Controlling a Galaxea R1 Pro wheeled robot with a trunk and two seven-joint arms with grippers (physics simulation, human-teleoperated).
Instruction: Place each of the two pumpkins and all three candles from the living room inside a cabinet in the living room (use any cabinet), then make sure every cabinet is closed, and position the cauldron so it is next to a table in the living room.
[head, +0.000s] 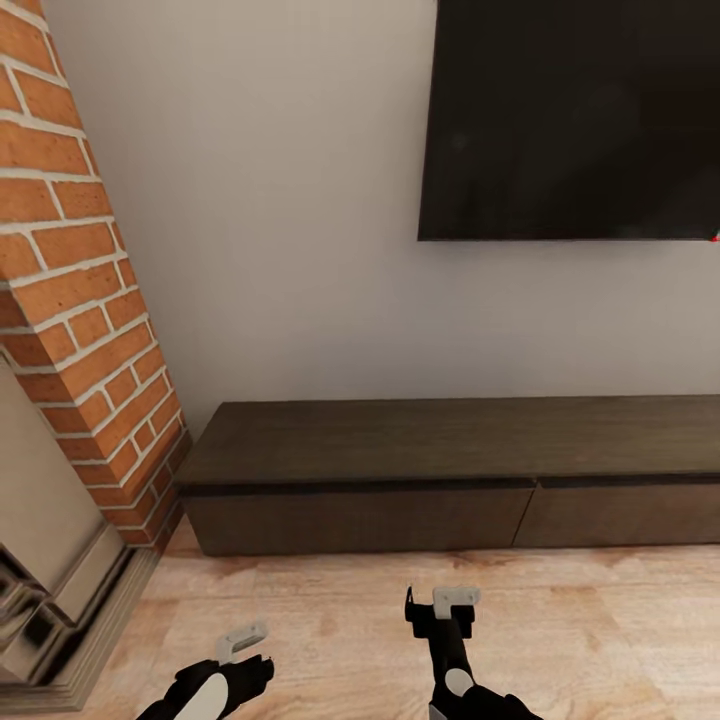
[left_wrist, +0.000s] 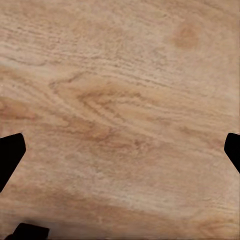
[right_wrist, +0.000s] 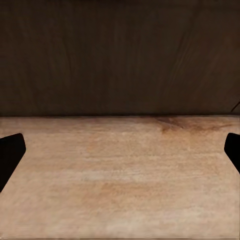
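The cabinet (head: 450, 470) is a long, low, dark brown unit against the wall, and both drawer fronts that I see on it are shut. Its front (right_wrist: 120, 60) fills the far half of the right wrist view, above the wooden floor. My right gripper (head: 435, 608) hangs open over the floor a short way in front of the cabinet, its fingertips (right_wrist: 11, 150) wide apart with nothing between them. My left gripper (head: 245, 648) is lower and to the left, open and empty, facing bare floor (left_wrist: 120, 110). The pumpkins, candles, cauldron and table are out of view.
A brick fireplace column (head: 90, 330) with a stepped metal surround (head: 50, 610) stands at the left, close to the cabinet's left end. A black wall TV (head: 580, 120) hangs above the cabinet. Light wooden floor (head: 330, 620) lies between me and the cabinet.
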